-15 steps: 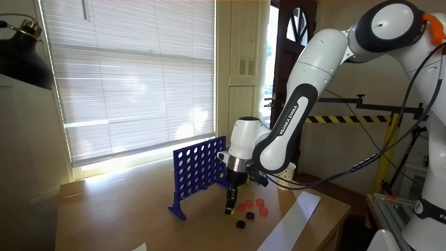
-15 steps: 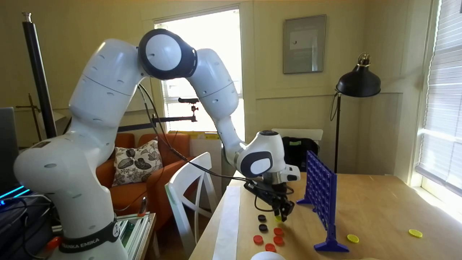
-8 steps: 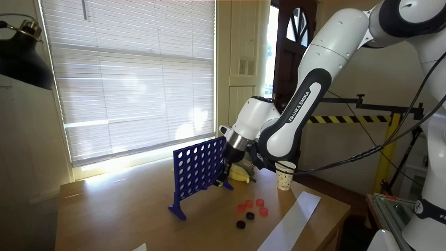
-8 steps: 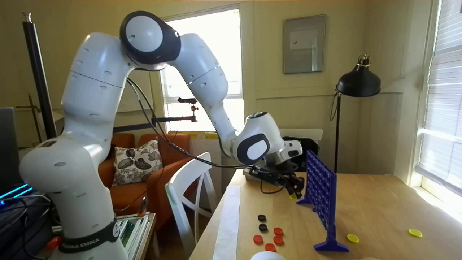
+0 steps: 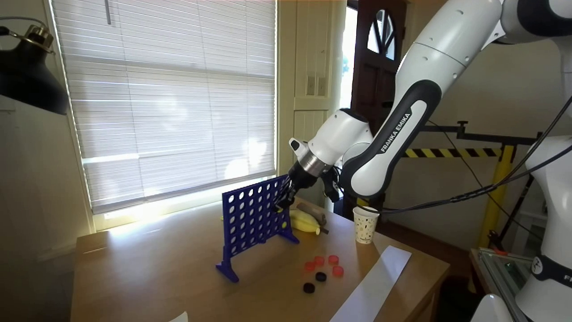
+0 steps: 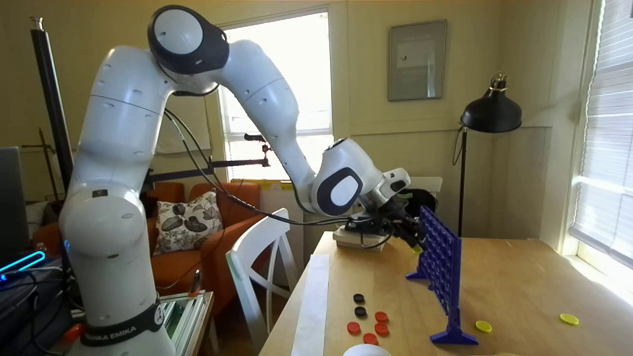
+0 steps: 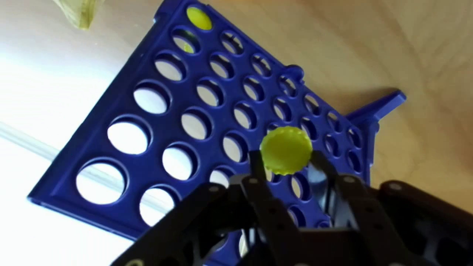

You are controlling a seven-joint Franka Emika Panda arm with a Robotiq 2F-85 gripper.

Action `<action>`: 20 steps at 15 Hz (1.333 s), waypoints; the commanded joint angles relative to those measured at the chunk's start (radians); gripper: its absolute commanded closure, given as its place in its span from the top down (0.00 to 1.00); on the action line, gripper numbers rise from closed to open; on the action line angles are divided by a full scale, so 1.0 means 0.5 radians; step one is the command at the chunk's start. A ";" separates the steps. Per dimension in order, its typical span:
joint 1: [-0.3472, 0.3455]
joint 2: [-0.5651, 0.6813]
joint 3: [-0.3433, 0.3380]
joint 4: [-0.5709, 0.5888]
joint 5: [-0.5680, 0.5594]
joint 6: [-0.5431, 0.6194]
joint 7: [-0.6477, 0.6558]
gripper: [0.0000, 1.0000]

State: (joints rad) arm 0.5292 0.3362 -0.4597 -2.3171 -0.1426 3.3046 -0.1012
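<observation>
While the lamp (image 5: 33, 78) hangs at the far left of an exterior view, the blinds (image 5: 170, 112) glow beside it, and then here's the blue grid (image 5: 255, 214), upright on the table (image 5: 147, 268). Next along, the gripper (image 7: 286, 156), tilted down in front of the grid's face: jaws closed in, pinching the yellow disc (image 7: 285, 147) by opposite edges. So the disc sits right at the fingertips (image 7: 257, 165), near the grid; whether it touches, I can't tell! On we go to the banana (image 5: 304, 222), just past the grid's end, then the black discs (image 5: 309, 288), the red discs (image 5: 338, 271), the cup (image 5: 365, 228) and the paper strip (image 5: 374, 286).

What's the danger here? With only the rim in the pinch, a knock against the grid could twist the disc or pop it loose. Too hard a push could also slide the grid or tip it, those feet (image 5: 228, 272) looking narrow for such a tall frame.

And look at the split: the wrist view gives the disc's round face with a finger either side, while both exterior views offer just a yellow sliver below dark tips. But an exterior view shows two loose discs (image 6: 568, 319) beyond the grid; the wrist view gives no clear look at them.
</observation>
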 commanded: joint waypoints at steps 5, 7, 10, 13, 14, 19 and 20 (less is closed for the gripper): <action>0.716 0.091 -0.627 -0.141 0.197 0.281 -0.010 0.10; 0.852 0.133 -0.744 -0.179 0.275 0.387 -0.011 0.10; 0.997 0.182 -0.862 -0.230 0.388 0.551 -0.012 0.10; 1.096 0.227 -0.937 -0.277 0.487 0.701 -0.015 0.10; 1.101 0.232 -0.942 -0.292 0.506 0.757 -0.005 0.10; 1.124 0.280 -0.980 -0.349 0.642 0.998 0.008 0.10; 1.118 0.280 -0.982 -0.356 0.661 1.040 0.010 0.10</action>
State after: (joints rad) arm 1.0700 0.4580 -0.9322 -2.4750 0.1365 3.7565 -0.1014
